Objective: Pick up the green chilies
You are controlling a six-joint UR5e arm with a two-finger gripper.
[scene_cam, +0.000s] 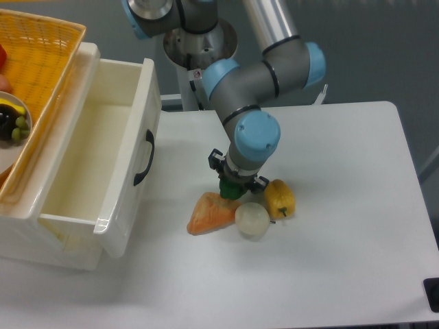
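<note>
The green chilies (228,188) show as a small dark-green patch under the arm's wrist, just above the orange carrot-like piece (211,212). My gripper (233,190) points straight down onto them, its fingers mostly hidden by the blue wrist joint. The jaws appear closed around the green piece, which sits slightly above the table among the other vegetables.
A white onion (252,218) and a yellow pepper (280,198) lie right beside the gripper. A white open drawer (103,171) stands at the left, with a yellow basket (34,68) and a plate of olives (15,127) on top.
</note>
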